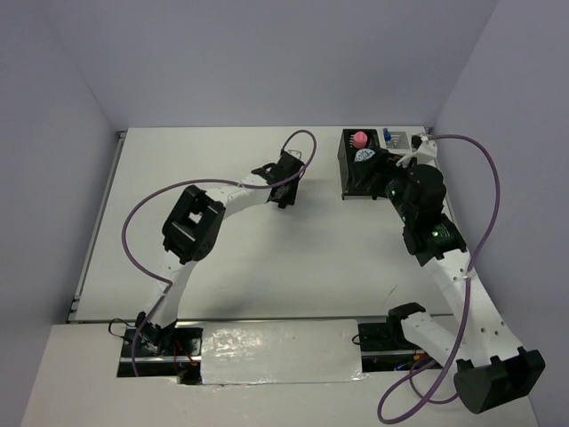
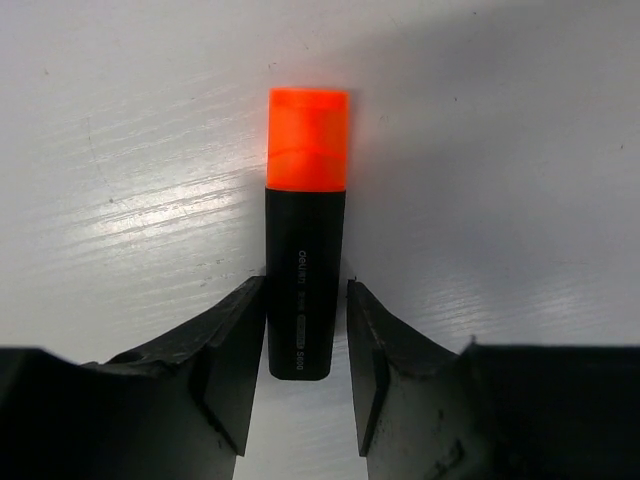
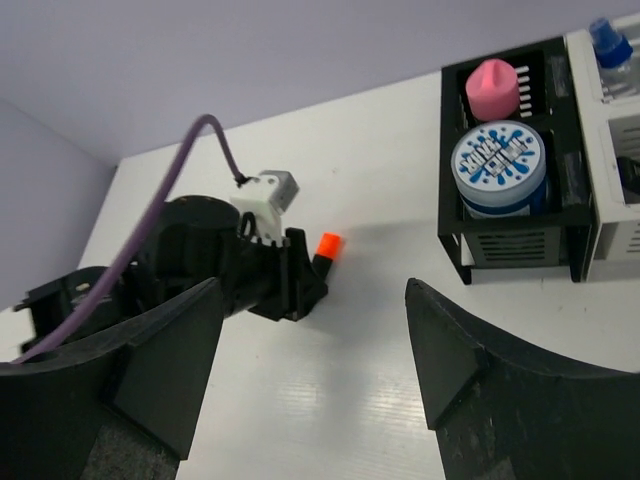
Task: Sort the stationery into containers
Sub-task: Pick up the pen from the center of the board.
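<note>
A black marker with an orange cap [image 2: 306, 230] lies on the white table. My left gripper [image 2: 305, 290] is open and straddles the marker's black end. The left finger touches it and a thin gap shows at the right finger. From the right wrist view the orange cap [image 3: 327, 244] sticks out past the left gripper [image 3: 295, 280]. My right gripper [image 3: 312, 285] is open and empty, hovering near the containers. The black box [image 3: 510, 250] holds a pink-capped tube [image 3: 493, 88] and a blue-and-white tub [image 3: 498, 165]. The white box [image 3: 610, 230] adjoins it, with a blue-capped bottle [image 3: 610, 40].
In the top view the black box [image 1: 353, 182] and white box [image 1: 402, 140] stand at the far right, with the right gripper [image 1: 380, 173] over them and the left gripper [image 1: 286, 173] mid-table. Walls close in the table at the back and both sides.
</note>
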{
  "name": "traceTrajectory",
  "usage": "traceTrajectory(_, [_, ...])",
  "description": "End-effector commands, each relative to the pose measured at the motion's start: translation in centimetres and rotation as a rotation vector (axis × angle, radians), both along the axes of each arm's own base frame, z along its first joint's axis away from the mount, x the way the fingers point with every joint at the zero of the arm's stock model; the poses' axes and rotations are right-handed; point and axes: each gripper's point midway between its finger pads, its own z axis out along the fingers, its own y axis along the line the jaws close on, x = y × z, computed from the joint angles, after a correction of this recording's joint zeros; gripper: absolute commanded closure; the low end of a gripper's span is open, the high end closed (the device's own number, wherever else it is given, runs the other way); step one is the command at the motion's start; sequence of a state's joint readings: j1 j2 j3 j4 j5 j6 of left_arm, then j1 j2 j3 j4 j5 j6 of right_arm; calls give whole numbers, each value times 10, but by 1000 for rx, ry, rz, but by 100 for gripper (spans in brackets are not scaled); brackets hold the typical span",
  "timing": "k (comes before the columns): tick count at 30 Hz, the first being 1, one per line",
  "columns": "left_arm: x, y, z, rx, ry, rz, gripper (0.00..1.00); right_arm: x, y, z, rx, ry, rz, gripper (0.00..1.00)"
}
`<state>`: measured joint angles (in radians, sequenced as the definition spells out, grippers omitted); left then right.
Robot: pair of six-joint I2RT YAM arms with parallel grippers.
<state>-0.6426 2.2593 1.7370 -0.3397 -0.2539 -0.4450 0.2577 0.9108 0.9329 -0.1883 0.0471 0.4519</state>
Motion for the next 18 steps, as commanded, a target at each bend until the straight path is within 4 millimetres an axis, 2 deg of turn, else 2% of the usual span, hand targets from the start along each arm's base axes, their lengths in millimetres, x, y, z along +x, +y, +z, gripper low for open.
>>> traceTrajectory(1, [-41, 12, -49, 67, 160, -29, 50, -9, 5, 18, 11, -48, 38, 20])
traceTrajectory(3, [-54, 18, -64, 82, 200, -24, 59, -10, 7, 16, 15, -44, 47, 20])
traceTrajectory(4, [-58, 20, -68, 89, 211, -19, 79, -10, 9, 16, 21, -46, 57, 20])
traceTrajectory(7, [-75, 27, -76, 74, 239, -3, 100, -9, 22, 9, 34, -45, 128, 19])
traceTrajectory(8, [-78, 28, -74, 59, 232, -3, 100, -10, 31, 6, 42, -43, 184, 18])
traceTrajectory(9, [-92, 35, -69, 48, 231, -2, 100, -10, 38, -4, 46, -26, 220, 18])
traceTrajectory(11, [-93, 26, -52, -37, 166, -19, 100, -4, 49, -16, 64, -5, 269, 16])
traceTrajectory(12, [-108, 31, -39, -66, 144, -32, 100, -3, 51, -28, 92, 32, 265, 15])
traceTrajectory(13, [-111, 27, -30, -106, 117, -50, 100, 0, 52, -37, 108, 57, 252, 12])
traceTrajectory(14, [-119, 28, -29, -138, 88, -61, 100, 3, 54, -37, 131, 40, 249, 12])
traceTrajectory(15, [-120, 20, -2, -193, 20, -82, 100, 2, 55, -53, 166, 78, 232, 10])
traceTrajectory(16, [-123, 17, 7, -218, -8, -97, 100, 5, 56, -51, 186, 52, 229, 10])
traceTrajectory(17, [-122, 12, 21, -262, -60, -111, 100, 6, 58, -57, 200, 59, 227, 9])
traceTrajectory(18, [-135, 12, 31, -288, -89, -132, 100, 5, 61, -70, 211, 84, 224, 10])
